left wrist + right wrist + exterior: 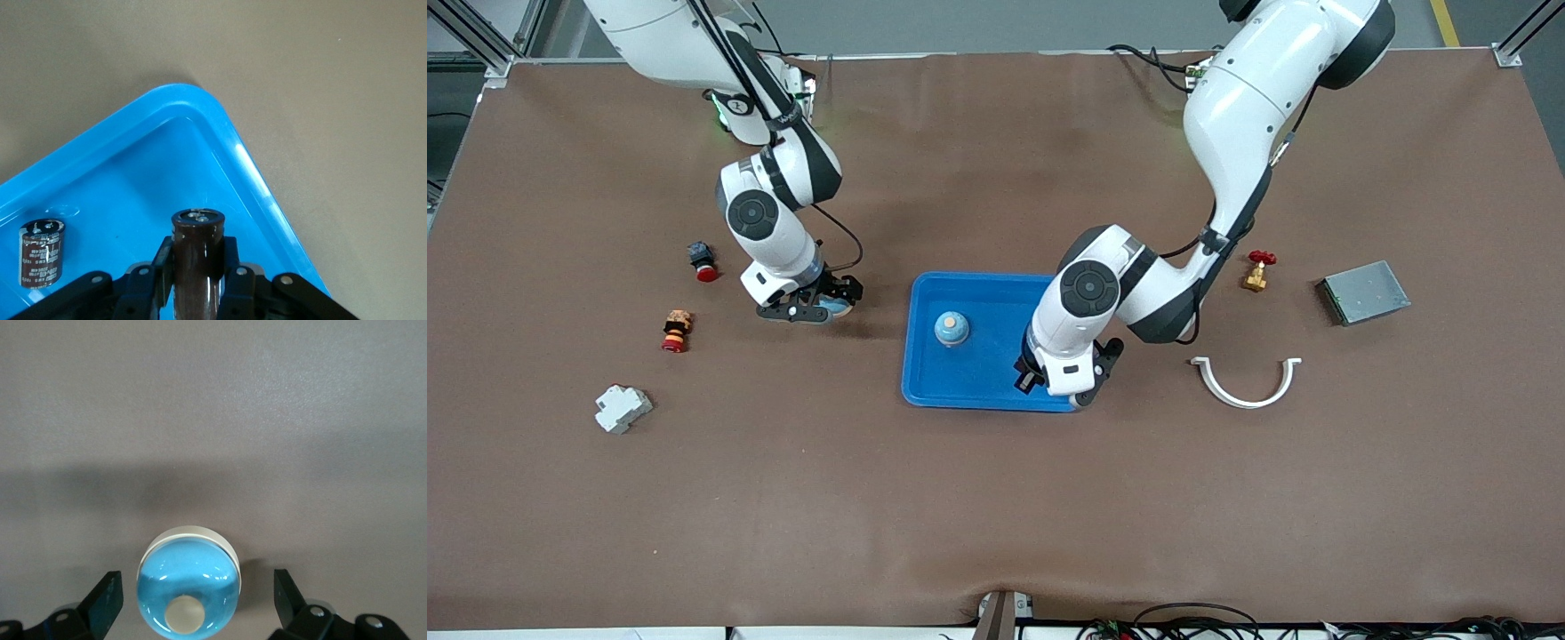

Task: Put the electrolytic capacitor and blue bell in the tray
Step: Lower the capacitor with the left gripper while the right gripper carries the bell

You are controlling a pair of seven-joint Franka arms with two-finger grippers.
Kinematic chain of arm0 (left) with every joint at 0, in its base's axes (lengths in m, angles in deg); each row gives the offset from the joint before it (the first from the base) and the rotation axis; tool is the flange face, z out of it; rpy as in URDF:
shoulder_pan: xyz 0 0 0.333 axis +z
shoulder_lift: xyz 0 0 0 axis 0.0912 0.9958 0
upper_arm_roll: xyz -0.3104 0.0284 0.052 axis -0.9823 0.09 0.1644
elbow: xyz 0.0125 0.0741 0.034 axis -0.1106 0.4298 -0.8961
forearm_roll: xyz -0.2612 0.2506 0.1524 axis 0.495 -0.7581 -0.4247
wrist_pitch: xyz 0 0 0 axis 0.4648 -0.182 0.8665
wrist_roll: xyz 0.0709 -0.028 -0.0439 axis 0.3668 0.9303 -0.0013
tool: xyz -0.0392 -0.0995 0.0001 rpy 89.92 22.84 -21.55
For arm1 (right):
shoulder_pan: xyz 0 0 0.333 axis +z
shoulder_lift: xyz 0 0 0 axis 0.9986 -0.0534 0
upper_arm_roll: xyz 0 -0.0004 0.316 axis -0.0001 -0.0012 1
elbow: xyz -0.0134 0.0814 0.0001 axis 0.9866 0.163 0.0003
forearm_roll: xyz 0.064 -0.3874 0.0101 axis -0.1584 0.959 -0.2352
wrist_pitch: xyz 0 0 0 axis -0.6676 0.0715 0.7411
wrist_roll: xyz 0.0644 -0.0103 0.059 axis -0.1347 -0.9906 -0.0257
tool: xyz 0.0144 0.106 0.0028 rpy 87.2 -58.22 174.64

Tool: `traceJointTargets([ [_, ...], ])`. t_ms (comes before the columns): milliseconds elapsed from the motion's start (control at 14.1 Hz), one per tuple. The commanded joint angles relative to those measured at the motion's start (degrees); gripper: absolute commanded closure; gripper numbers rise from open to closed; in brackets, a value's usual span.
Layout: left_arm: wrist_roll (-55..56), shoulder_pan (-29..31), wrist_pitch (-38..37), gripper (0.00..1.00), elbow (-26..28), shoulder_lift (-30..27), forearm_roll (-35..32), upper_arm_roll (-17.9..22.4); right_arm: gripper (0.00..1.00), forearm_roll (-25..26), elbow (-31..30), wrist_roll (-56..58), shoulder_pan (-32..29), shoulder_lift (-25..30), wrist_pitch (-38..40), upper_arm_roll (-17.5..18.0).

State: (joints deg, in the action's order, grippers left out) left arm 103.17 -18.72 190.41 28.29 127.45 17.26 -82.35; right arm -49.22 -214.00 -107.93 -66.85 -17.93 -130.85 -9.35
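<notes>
The left gripper [193, 293] is clamped on a dark brown capacitor [197, 260], a smooth glossy cylinder held upright, its long axis vertical and its metal-capped end showing between the black fingers. It hangs low over the corner of the blue tray [925, 391] nearest the front camera at the left arm's end, so the tray floor lies straight beneath the part and the release seems to call for little more than a short drop. A second capacitor [41, 252], shorter and stubby, already stands on the tray's slick plastic floor close by. A blue bell [951, 328], a shiny dome with a pale knob, also sits in the tray. The right gripper [197, 600] is down at the table toward the right arm's end, beside the tray, its fingers spread wide on either side of another blue bell [189, 590] without touching it; this bell's round glossy dome and white base ring rest on the matte brown table [996, 498], dead centre between the fingers, so a straight squeeze looks enough to take it.
</notes>
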Motion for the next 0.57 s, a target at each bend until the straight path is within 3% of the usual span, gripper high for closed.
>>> traceJointTargets([
  [0,1.2,-0.7,0.6,0.98,-0.7,0.6,0.1,0.9,0.0,-0.2,-0.3,1.1,-1.1,-0.6,-0.9,0.7],
  [283,1.2,-0.7,0.6,0.98,-0.4,1.6,-0.1,0.9,0.0,-0.2,-0.3,1.0,-0.8,-0.9,-0.7,0.7],
  [354,1.2,-0.7,0.6,0.98,-0.3,1.6,-0.1,0.9,0.1,-0.2,-0.3,1.0,-0.8,-0.8,-0.5,0.7],
  [425,1.4,-0.8,0.5,0.98,-0.1,1.6,-0.2,0.9,0.36,-0.2,-0.3,0.9,-0.7,-0.8,-0.3,0.7],
  [496,1.4,-0.7,0.2,0.98,0.0,1.6,-0.2,0.9,0.68,-0.2,-0.3,0.7,-0.7,-0.7,-0.1,0.8],
])
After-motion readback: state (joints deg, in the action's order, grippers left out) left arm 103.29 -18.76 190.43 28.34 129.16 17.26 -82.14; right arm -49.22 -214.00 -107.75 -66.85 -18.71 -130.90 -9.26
